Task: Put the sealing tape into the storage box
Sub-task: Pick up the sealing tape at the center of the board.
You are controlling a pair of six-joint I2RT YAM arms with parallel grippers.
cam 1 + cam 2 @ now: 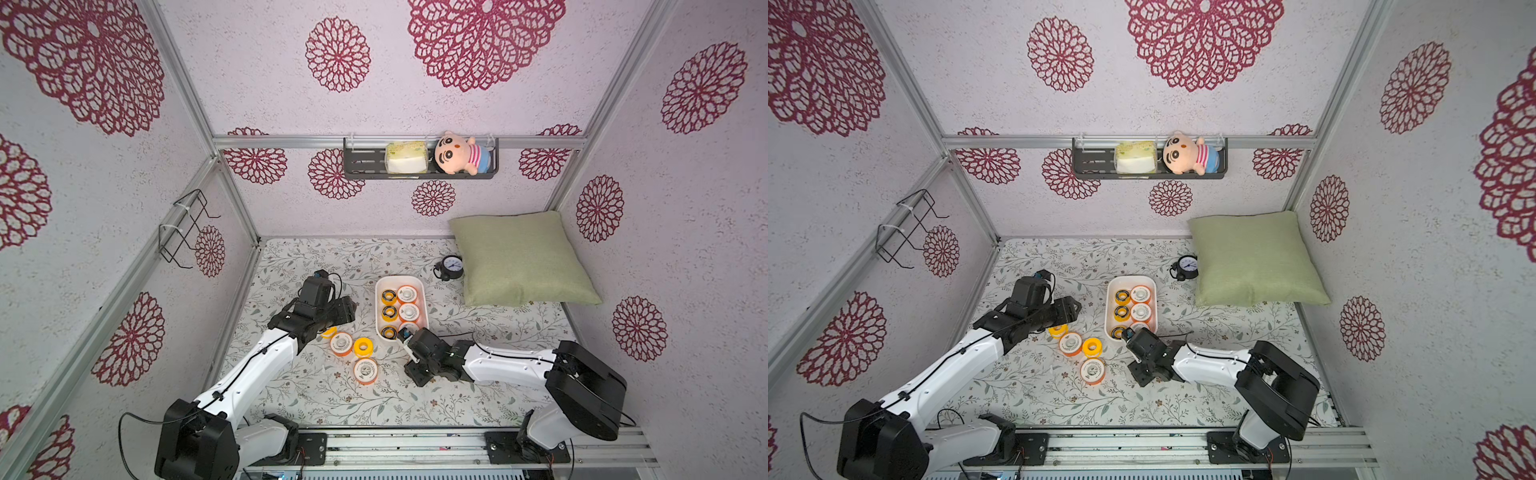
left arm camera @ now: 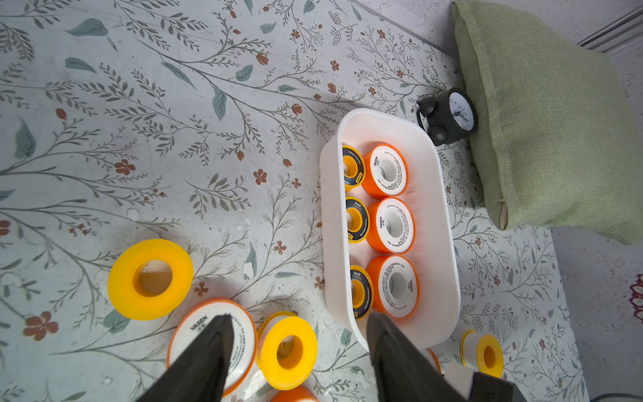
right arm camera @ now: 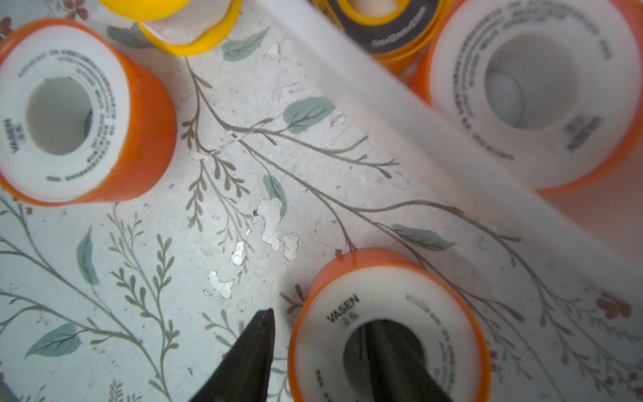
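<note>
You are in the pick step. Six spools (image 1: 408, 312) already fill the floor of the storage box (image 1: 378, 309), and your right gripper (image 3: 323, 318) is set on an orange-rimmed sealing tape spool (image 3: 455, 348). That spool lies flat on the table (image 3: 243, 174), just outside the box's near wall. One finger is down in its core and the other stands outside the rim with a sliver of table showing between, so the jaws are apart and nothing is clamped yet. The next move, I judge, calls for a firm pinch, a lift clear of the rim, and a short carry onto the layer inside. Your left gripper (image 2: 299, 316) hangs wide and empty above the loose spools (image 1: 363, 347) beside the box.
</note>
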